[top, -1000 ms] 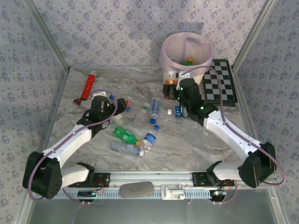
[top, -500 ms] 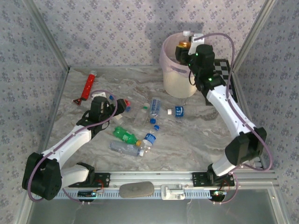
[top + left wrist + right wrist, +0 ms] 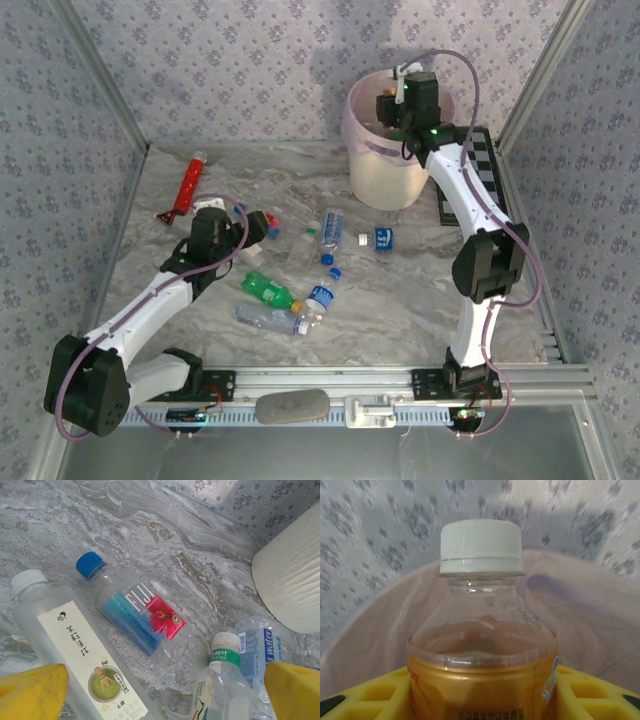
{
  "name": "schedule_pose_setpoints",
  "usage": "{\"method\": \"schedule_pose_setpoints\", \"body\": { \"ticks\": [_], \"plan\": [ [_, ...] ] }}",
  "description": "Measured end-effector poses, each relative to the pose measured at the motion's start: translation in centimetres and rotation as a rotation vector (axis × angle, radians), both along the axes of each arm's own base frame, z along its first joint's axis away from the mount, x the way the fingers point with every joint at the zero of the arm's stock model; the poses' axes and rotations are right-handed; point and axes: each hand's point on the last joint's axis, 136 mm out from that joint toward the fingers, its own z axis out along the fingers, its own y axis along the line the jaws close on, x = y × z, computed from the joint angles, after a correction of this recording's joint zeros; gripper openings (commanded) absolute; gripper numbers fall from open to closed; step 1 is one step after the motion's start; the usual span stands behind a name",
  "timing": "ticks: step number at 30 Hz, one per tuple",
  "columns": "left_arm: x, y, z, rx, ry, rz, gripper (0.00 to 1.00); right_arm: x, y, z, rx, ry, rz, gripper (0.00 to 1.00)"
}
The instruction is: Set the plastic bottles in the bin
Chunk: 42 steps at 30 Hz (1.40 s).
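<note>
1. Gripping the orange-filled bottle (image 3: 482, 680) by its sides, the right jaws are clamped on it, yellow pads (image 3: 375, 697) against either flank, its white cap (image 3: 481, 547) pointing away from them.
2. The bin (image 3: 385, 175) sits under those jaws, its pinkish liner (image 3: 590, 625) behind the bottle.
3. The left jaws stand wide apart, well above the surface (image 3: 165, 535).
4. Between and ahead of them lies a blue-capped clear bottle (image 3: 140, 617); a white-capped labelled bottle (image 3: 75, 650) lies by one finger (image 3: 30, 690), a green-collared bottle (image 3: 220, 682) near the other.
</note>
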Motion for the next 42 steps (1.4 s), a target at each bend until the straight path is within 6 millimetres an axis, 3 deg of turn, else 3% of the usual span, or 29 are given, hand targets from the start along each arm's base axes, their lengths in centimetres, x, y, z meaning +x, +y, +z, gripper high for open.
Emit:
{"method": "schedule_pose_setpoints", "body": {
  "ticks": [6,14,17,19,21,23,34,38,42],
  "plan": [
    [-0.1,0.1,-0.2,0.008,0.01,-0.002,1.0,0.4,0.2,-4.1,-0.027,0.157,0.003,0.48],
    [-0.2,0.1,-0.2,0.01,0.007,-0.004,1.0,0.3,-0.9,-5.0,0.014,0.256,-0.004,0.53],
    [-0.2,0.1,-0.2,0.01,0.008,-0.004,1.0,0.3,-1.4,-5.2,0.04,0.273,-0.01,0.64],
    [-0.2,0.1,-0.2,0.011,0.01,-0.004,1.0,0.2,-1.6,-5.4,0.06,0.285,-0.016,0.78],
    [-0.2,0.1,-0.2,0.012,0.011,-0.004,1.0,0.2,-1.6,-5.4,0.069,0.291,-0.013,0.87],
    [-0.2,0.1,-0.2,0.012,0.011,-0.004,1.0,0.2,-1.5,-5.3,0.074,0.291,-0.007,0.9],
    [-0.3,0.8,-0.7,0.036,0.026,0.026,1.0,-0.4,-0.9,-2.0,0.099,0.213,0.016,0.94],
    [-0.4,1.7,-1.1,0.039,0.047,0.064,1.0,-3.0,-0.1,0.9,0.108,0.15,0.043,0.99],
    [0.0,3.7,-1.7,0.023,0.075,0.145,1.0,-7.2,1.9,4.0,0.124,0.073,0.103,0.99]
  ]
}}
